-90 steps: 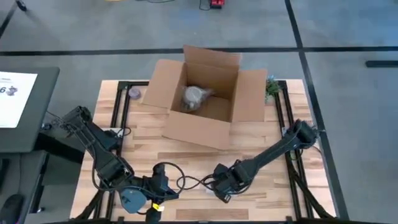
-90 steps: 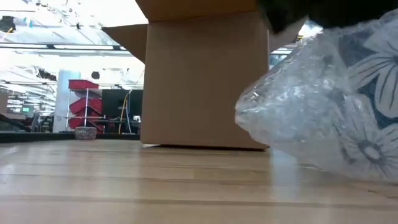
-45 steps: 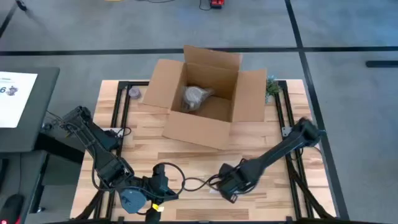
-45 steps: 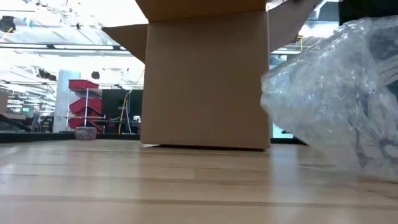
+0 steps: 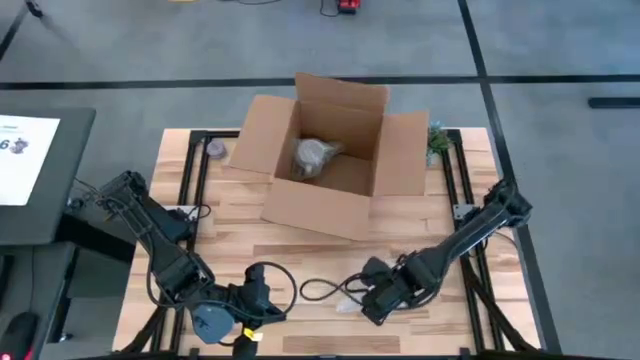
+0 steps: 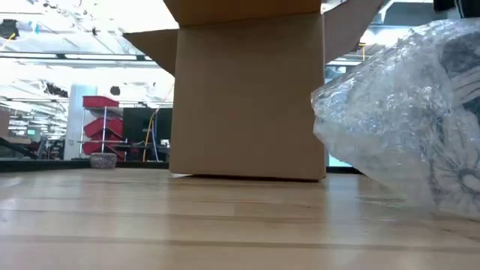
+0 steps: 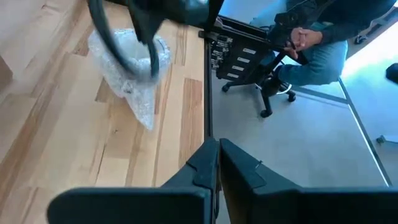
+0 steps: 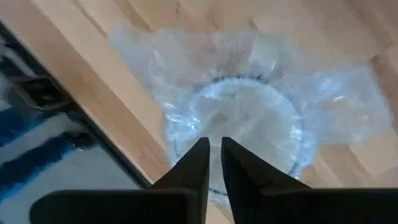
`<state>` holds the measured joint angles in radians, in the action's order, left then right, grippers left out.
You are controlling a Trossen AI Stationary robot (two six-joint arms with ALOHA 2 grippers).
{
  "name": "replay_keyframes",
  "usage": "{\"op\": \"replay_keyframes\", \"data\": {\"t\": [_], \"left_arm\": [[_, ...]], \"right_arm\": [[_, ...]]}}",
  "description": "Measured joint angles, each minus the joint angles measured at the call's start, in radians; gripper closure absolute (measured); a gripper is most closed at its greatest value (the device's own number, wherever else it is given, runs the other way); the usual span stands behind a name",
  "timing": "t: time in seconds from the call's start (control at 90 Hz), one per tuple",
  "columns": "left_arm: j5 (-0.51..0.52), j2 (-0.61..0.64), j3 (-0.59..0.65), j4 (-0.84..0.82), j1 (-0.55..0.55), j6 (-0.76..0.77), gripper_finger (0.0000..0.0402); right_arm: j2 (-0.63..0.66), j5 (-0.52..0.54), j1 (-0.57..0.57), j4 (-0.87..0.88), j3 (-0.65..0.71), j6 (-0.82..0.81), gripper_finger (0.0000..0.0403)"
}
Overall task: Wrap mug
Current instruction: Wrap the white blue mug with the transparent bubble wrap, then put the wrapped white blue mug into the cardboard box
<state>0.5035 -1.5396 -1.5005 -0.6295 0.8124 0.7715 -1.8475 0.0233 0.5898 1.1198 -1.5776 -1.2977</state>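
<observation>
Seen from above, your right gripper (image 5: 372, 303) sits over the bubble-wrapped mug (image 5: 350, 300) near the table's (image 5: 300, 245) front edge, and hides most of it. Left gripper (image 5: 250, 303) waits nearby, at the front too. Low down, the wrapped bundle (image 6: 405, 120) is cut off at the side before the cardboard box (image 6: 247, 94). In both wrist views the fingers (image 7: 214, 163) (image 8: 211, 163) are almost together (nothing between them).

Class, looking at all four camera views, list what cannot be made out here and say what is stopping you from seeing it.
- Mug: low view, veiled by bubble wrap, cut by the edge.
- Bundle in the cardboard box: high view, too small to identify.
- Small item at the table's far-left corner: high view, too small.
</observation>
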Motion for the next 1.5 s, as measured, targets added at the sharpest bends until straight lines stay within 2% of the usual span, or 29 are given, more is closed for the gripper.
{"op": "replay_keyframes", "data": {"t": [0.133,0.3,0.422,0.567,0.711,0.844,0.944,1.078,1.333,1.411,1.5], "left_arm": [[0.0,0.0,0.0,0.0,0.0,0.0,0.0402],[0.0,0.0,0.0,0.0,0.0,0.004,0.0402],[0.0,0.0,0.0,0.0,0.001,0.005,0.0402],[0.0,0.0,0.0,0.0,0.002,0.006,0.0402],[0.0,0.0,0.0,0.0,0.002,0.003,0.0402],[0.0,0.0,0.0,-0.001,0.002,0.003,0.0402],[0.0,0.0,0.0,0.0,0.007,0.003,0.0402],[0.0,0.0,0.0,-0.002,0.008,-0.001,0.0402],[0.011,0.0,0.0,-0.003,0.007,-0.004,0.0402],[0.014,0.0,0.0,-0.004,0.006,-0.005,0.0402],[0.016,0.0,0.0,-0.003,0.006,-0.004,0.0402]], "right_arm": [[-0.104,-0.028,-0.013,0.008,0.0,0.022,0.0399],[-0.196,-0.064,-0.024,-0.008,-0.006,0.079,0.0401],[-0.214,-0.065,-0.027,-0.004,-0.007,0.125,0.0401],[-0.145,-0.062,-0.035,0.012,0.002,0.114,0.0402],[-0.004,-0.05,-0.031,0.052,0.0,0.11,0.0402],[0.081,0.011,-0.007,0.03,0.001,0.05,0.0396],[0.128,0.028,0.009,-0.03,-0.001,0.015,0.0367],[0.119,0.04,0.035,-0.086,0.001,0.024,0.0304],[0.062,0.059,0.118,-0.061,-0.001,0.173,0.0175],[0.017,0.054,0.134,-0.044,0.0,0.242,0.015],[-0.049,0.055,0.153,-0.055,-0.002,0.334,0.014]]}}
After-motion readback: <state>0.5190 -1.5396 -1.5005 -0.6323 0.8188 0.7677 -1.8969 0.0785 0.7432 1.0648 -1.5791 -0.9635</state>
